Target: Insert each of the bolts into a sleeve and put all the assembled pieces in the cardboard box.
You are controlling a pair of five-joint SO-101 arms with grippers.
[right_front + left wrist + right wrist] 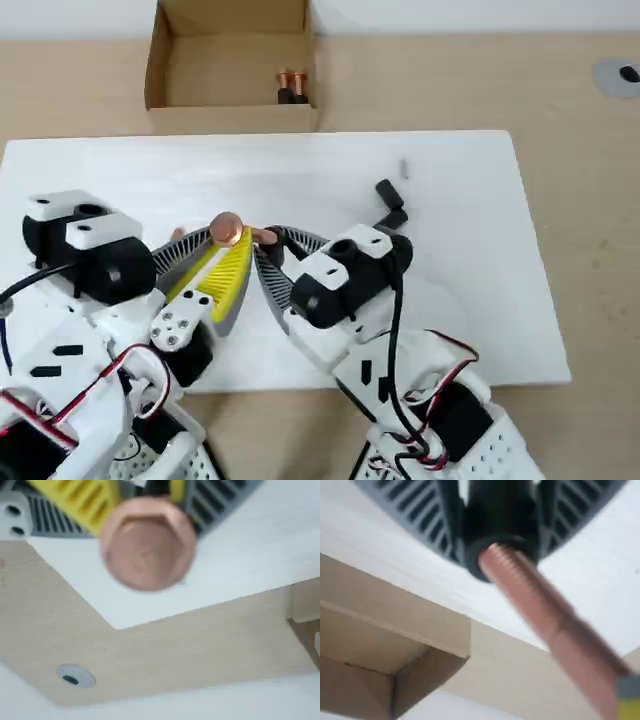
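Left fingers [225, 270] grip bolt [226, 229]; right fingers [270, 282] grip sleeve [500, 520]; right wrist view: thread tip at sleeve mouth.

Nothing readable is showing in any view: no lettering, label, number or sign is standing out on any surface. A tiny dark mark [404, 168] is sitting on the white board [455, 250], too small to tell whether it is print.
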